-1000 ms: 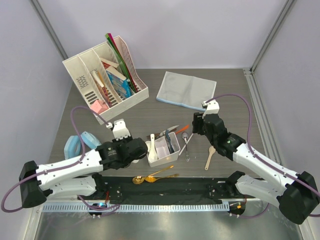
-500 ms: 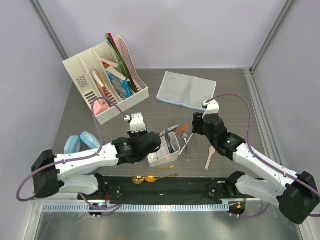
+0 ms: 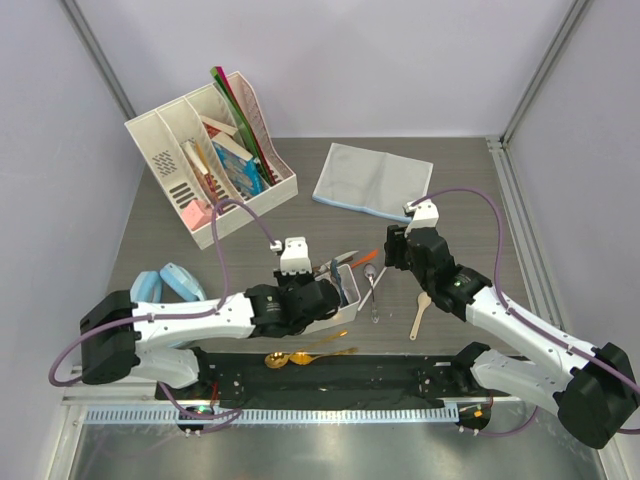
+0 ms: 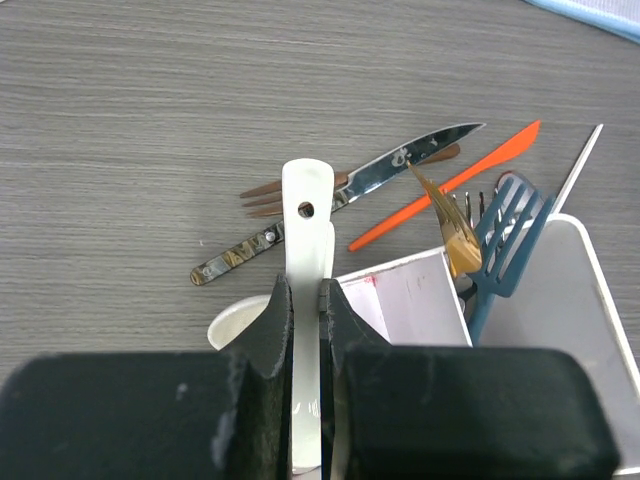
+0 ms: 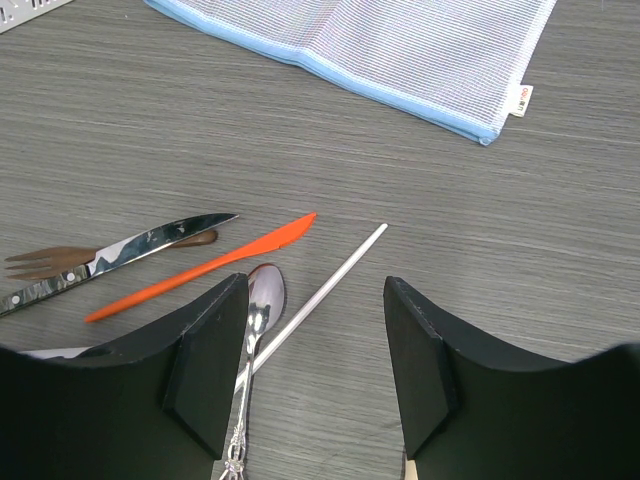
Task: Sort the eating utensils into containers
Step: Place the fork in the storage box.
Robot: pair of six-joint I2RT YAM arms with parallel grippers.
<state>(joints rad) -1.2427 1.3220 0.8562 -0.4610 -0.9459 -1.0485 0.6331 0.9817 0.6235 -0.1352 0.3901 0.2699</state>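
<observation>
Dark grey wood-grain table (image 3: 470, 200) between pale lilac walls. From above, the left arm covers most of the white compartment box (image 3: 349, 283), which sits near the middle of the table; only its right edge and far corner show.

In the left wrist view, the left gripper (image 4: 305, 300) is closed tight on the handle of a white ceramic spoon (image 4: 307, 200). The handle's holed end points away over the box's far left corner. The spoon's bowl is hidden behind the gripper body, and whether it touches the box cannot be told. A blue slotted piece (image 4: 505, 235) and a gold piece (image 4: 452, 228) lean in the box, their lower ends out of sight.

Just beyond the box lie a shiny knife (image 4: 350, 190) across a brown fork (image 4: 265, 195), an orange knife (image 4: 450, 185) and a thin pale rod (image 4: 580, 165).

The right gripper (image 5: 315, 300) is wide apart and holds nothing, above a silver spoon (image 5: 262, 300) whose handle is cut off at the frame's edge. Farther off, the blue-edged mesh cloth (image 5: 400, 40) carries a small tag (image 5: 520, 97); its red print is too small to read.

A wooden spoon (image 3: 421, 313) lies to the right and gold spoons (image 3: 300, 355) at the near edge, in plain view.
</observation>
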